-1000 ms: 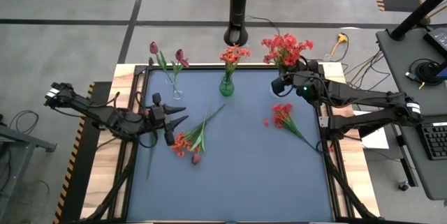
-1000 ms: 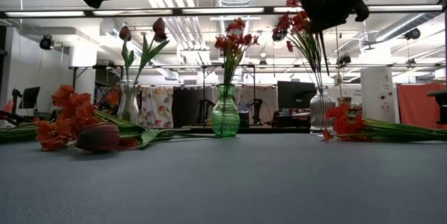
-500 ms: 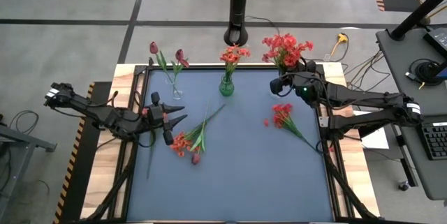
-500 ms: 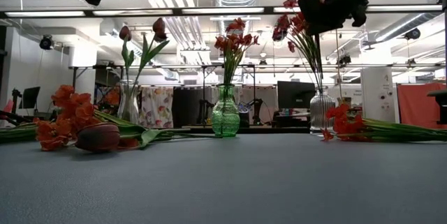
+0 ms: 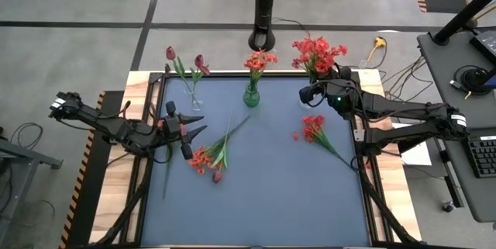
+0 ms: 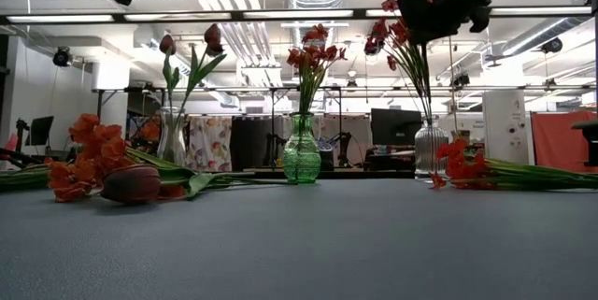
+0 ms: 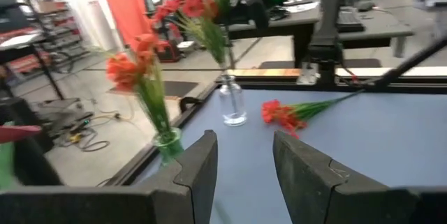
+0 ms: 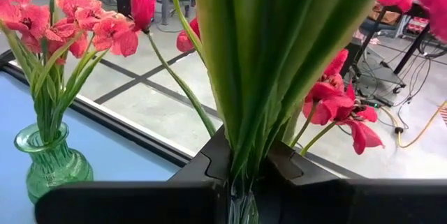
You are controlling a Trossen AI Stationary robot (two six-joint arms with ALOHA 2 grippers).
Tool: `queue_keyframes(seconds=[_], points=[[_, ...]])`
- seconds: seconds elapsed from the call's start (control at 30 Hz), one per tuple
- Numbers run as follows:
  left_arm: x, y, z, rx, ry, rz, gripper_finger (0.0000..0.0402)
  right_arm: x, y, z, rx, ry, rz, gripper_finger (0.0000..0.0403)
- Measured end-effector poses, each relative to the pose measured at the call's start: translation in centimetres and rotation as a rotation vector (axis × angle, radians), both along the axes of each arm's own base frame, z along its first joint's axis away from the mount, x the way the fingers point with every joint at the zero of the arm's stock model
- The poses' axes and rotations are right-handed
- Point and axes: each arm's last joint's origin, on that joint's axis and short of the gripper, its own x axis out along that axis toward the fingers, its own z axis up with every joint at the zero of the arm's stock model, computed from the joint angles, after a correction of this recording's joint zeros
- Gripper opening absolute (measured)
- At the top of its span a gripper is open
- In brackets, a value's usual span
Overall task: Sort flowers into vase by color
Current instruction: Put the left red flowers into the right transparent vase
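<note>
One red bunch (image 5: pixel 316 53) is clamped at its stems by the right gripper (image 5: pixel 313 92) above the clear vase (image 6: pixel 431 148), judged light, springy and best taken low on the stems, while the left gripper (image 5: pixel 195 125), part-open and empty, waits beside the loose flowers (image 5: pixel 211 156).

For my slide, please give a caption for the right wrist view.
Right end effector shut on red flower stems above clear vase; green vase nearby.

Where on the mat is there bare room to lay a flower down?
The whole near half of the blue mat is bare, below the loose orange bunch and the red bunch. The far edge is crowded: three vases, with the right gripper there.
</note>
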Motion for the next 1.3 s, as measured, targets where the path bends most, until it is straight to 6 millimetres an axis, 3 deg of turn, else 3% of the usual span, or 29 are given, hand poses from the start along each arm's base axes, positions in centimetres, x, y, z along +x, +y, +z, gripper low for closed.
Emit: queue_keyframes(seconds=[1.3], points=[[0.0,0.0,0.0,0.002,0.002,0.005,0.0123,0.1,-0.2,-1.3,-0.051,0.025,0.009,0.0028]])
